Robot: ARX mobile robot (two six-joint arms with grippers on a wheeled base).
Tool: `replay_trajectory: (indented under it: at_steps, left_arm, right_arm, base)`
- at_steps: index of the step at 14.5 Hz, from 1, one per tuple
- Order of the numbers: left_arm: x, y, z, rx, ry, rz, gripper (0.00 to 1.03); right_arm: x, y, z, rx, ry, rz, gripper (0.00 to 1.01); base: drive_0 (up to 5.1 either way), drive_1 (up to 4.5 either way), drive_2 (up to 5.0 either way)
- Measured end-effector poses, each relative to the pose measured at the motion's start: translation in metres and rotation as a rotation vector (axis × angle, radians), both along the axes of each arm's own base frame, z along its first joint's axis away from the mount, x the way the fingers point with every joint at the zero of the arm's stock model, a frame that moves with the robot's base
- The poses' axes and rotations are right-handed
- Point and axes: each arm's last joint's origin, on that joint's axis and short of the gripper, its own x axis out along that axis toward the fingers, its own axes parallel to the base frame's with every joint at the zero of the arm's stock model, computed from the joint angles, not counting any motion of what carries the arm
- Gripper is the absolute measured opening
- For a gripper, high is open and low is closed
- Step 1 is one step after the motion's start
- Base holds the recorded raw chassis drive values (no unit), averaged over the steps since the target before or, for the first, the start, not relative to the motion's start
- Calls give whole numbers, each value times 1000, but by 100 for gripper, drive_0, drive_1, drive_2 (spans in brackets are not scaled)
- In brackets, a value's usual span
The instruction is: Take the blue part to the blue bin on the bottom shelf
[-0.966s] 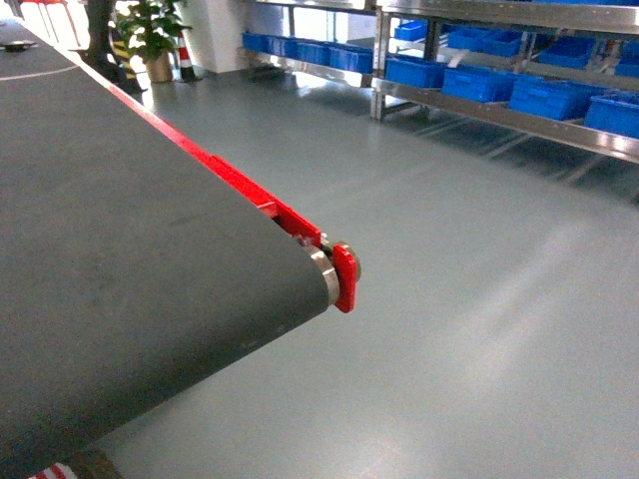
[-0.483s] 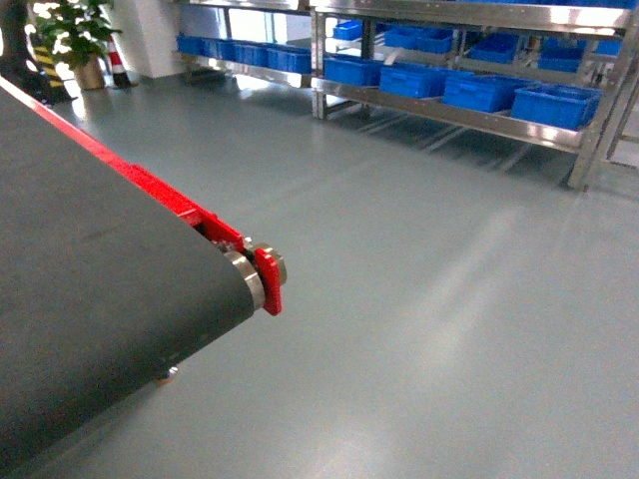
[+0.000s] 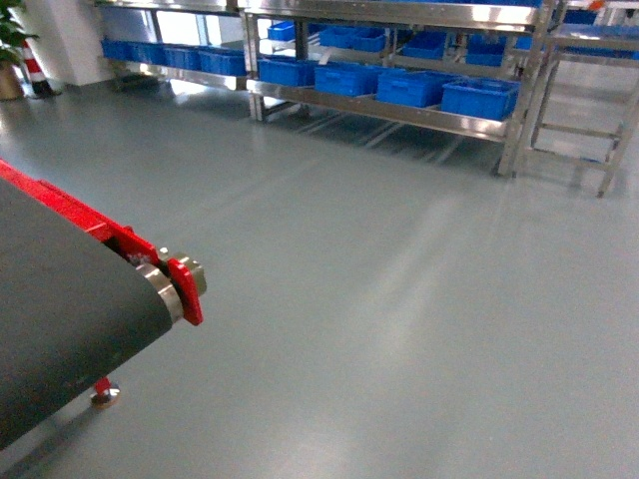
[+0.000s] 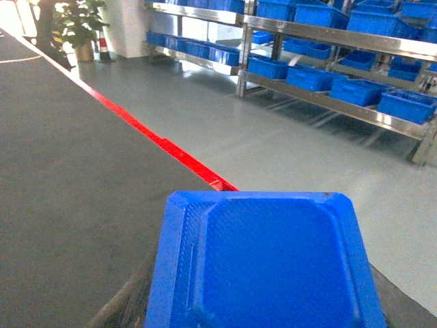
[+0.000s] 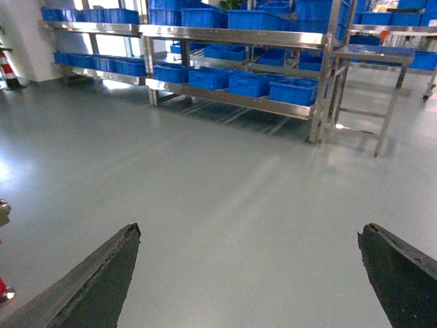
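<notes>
The blue part (image 4: 263, 263), a shallow blue plastic tray, fills the bottom of the left wrist view. My left gripper (image 4: 263, 304) is shut on it, and its dark fingers (image 4: 126, 301) show at either side. It hangs over the dark conveyor belt (image 4: 82, 171). My right gripper (image 5: 249, 231) stands open and empty above bare floor. The bottom shelf (image 3: 399, 112) runs along the far wall with several blue bins (image 3: 479, 97) in a row on it. It also appears in the right wrist view as the bottom shelf (image 5: 232, 100) with blue bins (image 5: 293, 90). Neither gripper appears in the head view.
The conveyor belt (image 3: 60, 299) ends at a red bracket (image 3: 186, 289) on the left, with a foot (image 3: 104, 394) on the floor. Grey floor (image 3: 399, 299) stretches to the rack. A steel frame (image 3: 589, 110) stands right of the rack. A potted plant (image 4: 78, 24) is far left.
The head view has swung to the right: the conveyor end has slid to the left edge and the shelf rack with its bins has moved toward the middle.
</notes>
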Motion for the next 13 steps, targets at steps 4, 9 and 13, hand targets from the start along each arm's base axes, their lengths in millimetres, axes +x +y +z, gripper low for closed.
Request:
replay_trajectory:
  at_steps: [4,9,13]
  left_arm:
    - [0,0,0,0,0,0,44]
    - [0,0,0,0,0,0,44]
    - [0,0,0,0,0,0,44]
  right_arm:
    - [0,0,0,0,0,0,98]
    - [0,0,0,0,0,0,98]
    - [0,0,0,0,0,0,98]
  base:
    - [-156,-156,-156]
    - [-156,-156,-156]
    - [-156,-156,-156]
